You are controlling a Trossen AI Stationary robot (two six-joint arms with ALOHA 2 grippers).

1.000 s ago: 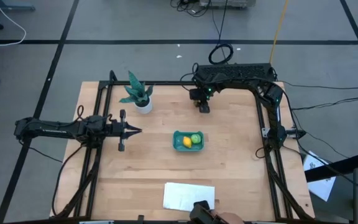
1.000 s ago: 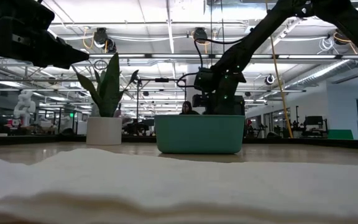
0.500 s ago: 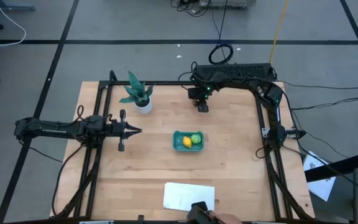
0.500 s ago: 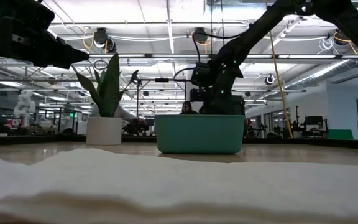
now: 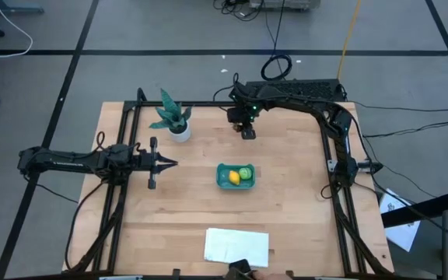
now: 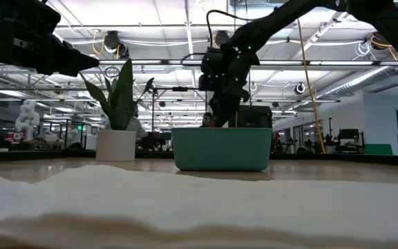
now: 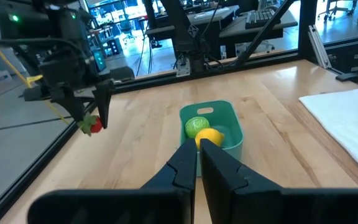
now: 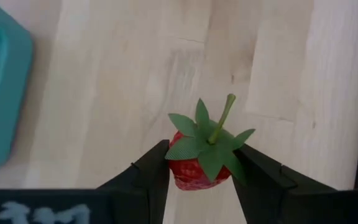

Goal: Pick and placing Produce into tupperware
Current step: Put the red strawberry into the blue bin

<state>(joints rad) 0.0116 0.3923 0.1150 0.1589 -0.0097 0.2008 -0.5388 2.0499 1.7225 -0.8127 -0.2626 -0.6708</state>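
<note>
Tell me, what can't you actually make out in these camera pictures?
- Low view: the teal-green plastic container's front wall hides the fruit inside it.
- High view: the small red strawberry is too tiny to see in the right gripper; the right wrist view shows the strawberry gripped.
- High view, bottom edge: a dark thing beside the flat white sheet is cut off.

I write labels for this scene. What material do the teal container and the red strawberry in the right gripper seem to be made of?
Teal container: probably plastic, smooth moulded walls with rounded corners. Strawberry, held in the right gripper: likely plastic or foam imitation; its leaves look flat, stiff and uniformly green.
</note>
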